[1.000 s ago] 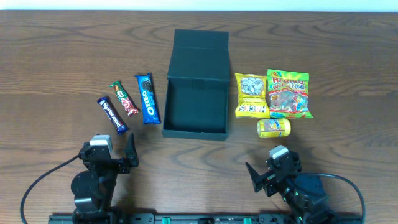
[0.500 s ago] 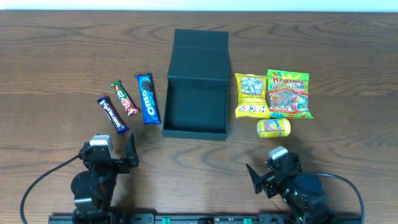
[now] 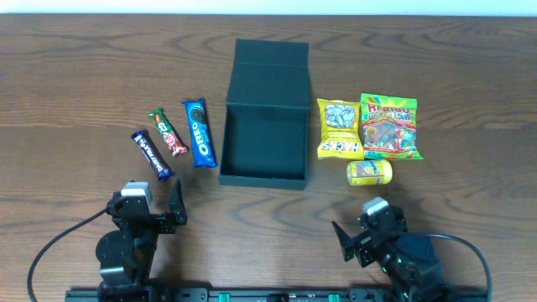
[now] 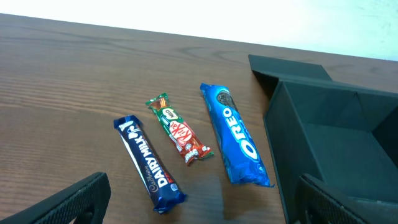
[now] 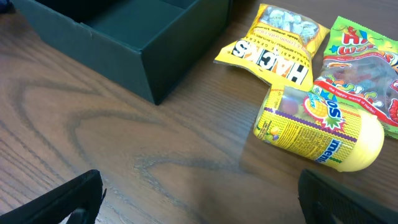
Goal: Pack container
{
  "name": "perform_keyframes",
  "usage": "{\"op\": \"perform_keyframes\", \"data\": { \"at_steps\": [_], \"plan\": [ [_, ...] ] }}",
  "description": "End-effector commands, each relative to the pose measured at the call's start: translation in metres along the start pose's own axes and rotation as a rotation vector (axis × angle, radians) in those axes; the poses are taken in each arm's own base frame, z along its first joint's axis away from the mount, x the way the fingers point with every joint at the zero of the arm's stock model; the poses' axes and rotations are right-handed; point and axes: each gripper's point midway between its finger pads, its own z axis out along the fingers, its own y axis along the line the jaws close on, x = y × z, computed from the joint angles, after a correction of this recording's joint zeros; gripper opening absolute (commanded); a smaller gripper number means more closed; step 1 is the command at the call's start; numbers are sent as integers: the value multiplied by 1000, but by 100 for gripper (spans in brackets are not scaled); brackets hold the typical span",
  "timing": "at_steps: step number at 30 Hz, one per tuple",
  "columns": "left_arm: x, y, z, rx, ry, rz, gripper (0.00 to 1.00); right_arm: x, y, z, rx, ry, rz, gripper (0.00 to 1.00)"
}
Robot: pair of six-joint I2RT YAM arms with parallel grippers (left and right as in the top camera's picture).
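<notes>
The dark teal-black container (image 3: 263, 177) stands open at mid-table, its flap lid (image 3: 270, 71) folded back; inside looks empty. Left of it lie a blue Oreo pack (image 3: 198, 132), a KitKat bar (image 3: 168, 132) and a Dairy Milk bar (image 3: 151, 154). Right of it lie a yellow Hacks bag (image 3: 339, 129), a Haribo bag (image 3: 389, 126) and a yellow Mentos tub (image 3: 369, 173). My left gripper (image 3: 161, 208) is open and empty near the front edge, below the bars (image 4: 199, 205). My right gripper (image 3: 359, 235) is open and empty below the Mentos tub (image 5: 320, 129).
The wooden table (image 3: 75, 92) runs to a pale wall at the back. Both arm bases sit at the front edge, with black cables curving beside them.
</notes>
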Motion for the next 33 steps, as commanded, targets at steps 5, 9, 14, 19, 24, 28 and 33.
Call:
{"op": "perform_keyframes", "data": {
  "at_steps": [5, 9, 14, 19, 24, 28, 33],
  "plan": [
    [10, 2, 3, -3, 21, -14, 95, 1, -2, 0, 6, -1, 18, 99],
    [10, 2, 3, -3, 21, -14, 95, 1, -2, 0, 6, -1, 18, 99],
    [10, 2, 3, -3, 21, -14, 95, 0, -1, 0, 6, -2, 19, 99],
    [10, 2, 3, -3, 21, -14, 95, -30, 9, -2, -73, -117, 295, 99],
    [10, 2, 3, -3, 21, -14, 95, -38, 19, -4, -162, -115, 659, 99],
    [10, 2, 3, -3, 21, -14, 95, -45, 19, -6, -176, -144, 673, 99],
    [10, 2, 3, -4, 21, -14, 95, -62, 17, -10, -185, -216, 626, 99]
  ]
}}
